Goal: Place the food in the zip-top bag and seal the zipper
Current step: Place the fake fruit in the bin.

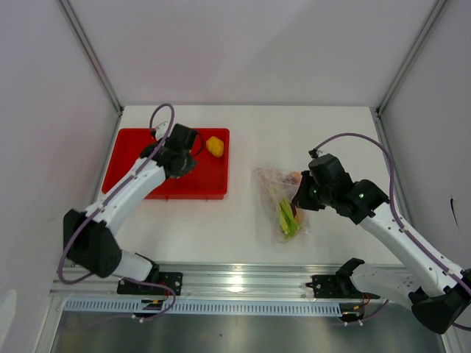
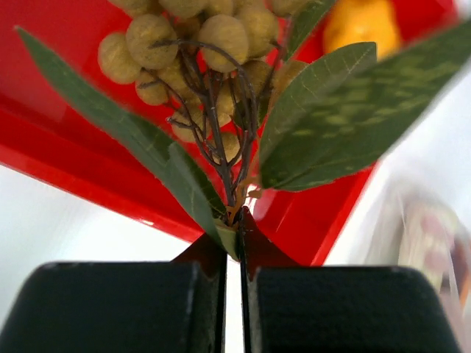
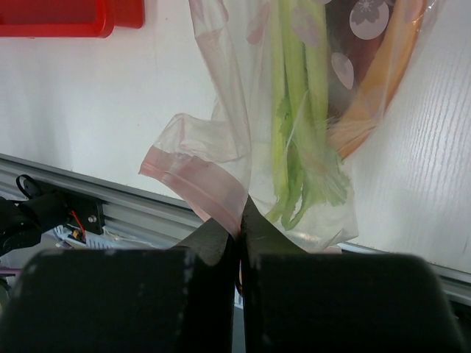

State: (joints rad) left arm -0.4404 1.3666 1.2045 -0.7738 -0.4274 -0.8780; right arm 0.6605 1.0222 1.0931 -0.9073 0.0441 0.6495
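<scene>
right gripper point(image 3: 240, 220): we see the fingers closed, pinching the edge of the zip-top bag point(image 3: 228, 88) at its mouth.
zipper point(image 3: 195, 176): the pink-red strip curls away to the left of the pinch. The mouth gapes there, not sealed.
bag position: it lies on the white table point(image 1: 191, 228), right of centre, mouth end toward the near edge. The pinched edge is lifted.
bag contents: green-white stalks point(image 3: 298, 95) with leafy ends at the mouth, an orange carrot-like piece point(image 3: 383, 81) along the right side, and a purple-brown sweet potato point(image 3: 346, 51) between them, deeper in.
left gripper point(image 2: 234, 228): fingers closed on the stem of the berry bunch point(image 2: 213, 44), with the tan berries and green leaves point(image 2: 331, 118) sticking out ahead of the tips.
bunch position: held over the red tray point(image 2: 66, 154), which sits far left on the table. We can't tell if it touches the tray.
yellow-orange fruit point(image 1: 215, 146): on the tray near its far right corner, just beyond the left gripper, well apart from the bag.
</scene>
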